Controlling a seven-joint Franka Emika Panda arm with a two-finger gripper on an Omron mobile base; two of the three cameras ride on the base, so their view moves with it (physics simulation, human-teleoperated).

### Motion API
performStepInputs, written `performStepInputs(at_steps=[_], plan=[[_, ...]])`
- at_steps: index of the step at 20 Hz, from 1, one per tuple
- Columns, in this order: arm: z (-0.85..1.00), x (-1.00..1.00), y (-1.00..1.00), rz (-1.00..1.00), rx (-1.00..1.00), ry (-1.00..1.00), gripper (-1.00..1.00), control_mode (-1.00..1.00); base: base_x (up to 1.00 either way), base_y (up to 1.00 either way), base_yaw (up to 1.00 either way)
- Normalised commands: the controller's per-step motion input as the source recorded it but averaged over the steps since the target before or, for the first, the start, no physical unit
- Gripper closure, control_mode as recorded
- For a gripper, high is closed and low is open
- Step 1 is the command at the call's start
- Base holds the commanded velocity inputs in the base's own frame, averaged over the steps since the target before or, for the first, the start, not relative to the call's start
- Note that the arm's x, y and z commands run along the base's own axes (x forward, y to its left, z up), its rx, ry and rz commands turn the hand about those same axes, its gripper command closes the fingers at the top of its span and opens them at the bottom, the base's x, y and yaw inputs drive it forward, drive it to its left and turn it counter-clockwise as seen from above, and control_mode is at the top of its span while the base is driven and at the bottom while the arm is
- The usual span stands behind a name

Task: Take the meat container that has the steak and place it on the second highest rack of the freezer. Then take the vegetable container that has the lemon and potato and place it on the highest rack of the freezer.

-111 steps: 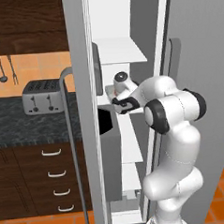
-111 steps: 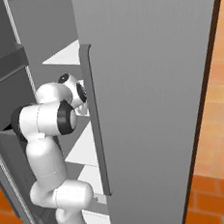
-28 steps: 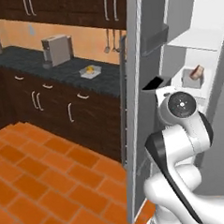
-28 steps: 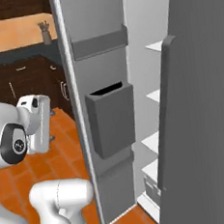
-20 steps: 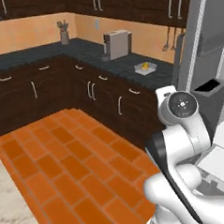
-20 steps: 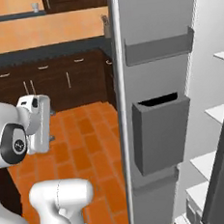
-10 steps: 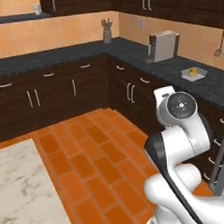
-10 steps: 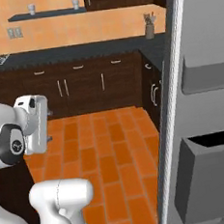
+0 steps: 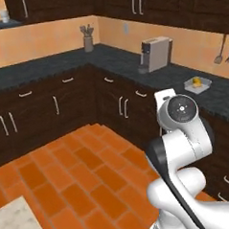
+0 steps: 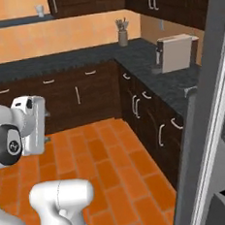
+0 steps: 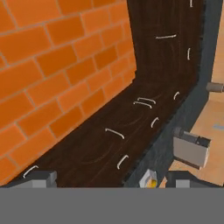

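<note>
The base has swung away from the freezer (image 10: 205, 139) toward the counter (image 9: 181, 76); gripper (image 11: 105, 177) wide open, empty, vegetable container (image 9: 197, 84) next

Orange brick floor (image 9: 67, 181), dark cabinets (image 9: 49, 108), black countertop (image 9: 51, 67).

kitchen; dark cabinets (image 9: 63, 105), coffee machine (image 9: 156, 54)

Light was even and flat, rendered, with no single source evident. The orange floor (image 9: 67, 181) read bright and free of cast shadows; the dark cabinets (image 9: 44, 111) lost detail in shade. No glare on the surface (image 10: 80, 56). All views were soft and low in resolution, with jagged edges; the hand view was rolled.
</note>
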Motion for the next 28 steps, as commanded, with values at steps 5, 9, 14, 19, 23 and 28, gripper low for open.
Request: performStepInputs(at_steps=[5,9,14,19,23,28], plan=[[0.00,0.00,0.00,0.00,0.00,0.00,-1.00,1.00,1.00,0.09,-0.54],[0.00,0.00,0.00,0.00,0.00,0.00,-1.00,1.00,1.00,0.07,-0.62],[0.00,0.00,0.00,0.00,0.00,0.00,-1.00,1.00,1.00,0.02,-0.64],[0.00,0.00,0.00,0.00,0.00,0.00,-1.00,1.00,0.99,0.00,-0.67],[0.00,0.00,0.00,0.00,0.00,0.00,-1.00,1.00,0.87,0.33,-0.58],[-0.14,0.04,0.17,-0.06,-0.01,0.00,-1.00,-1.00,0.40,0.79,-0.28]])
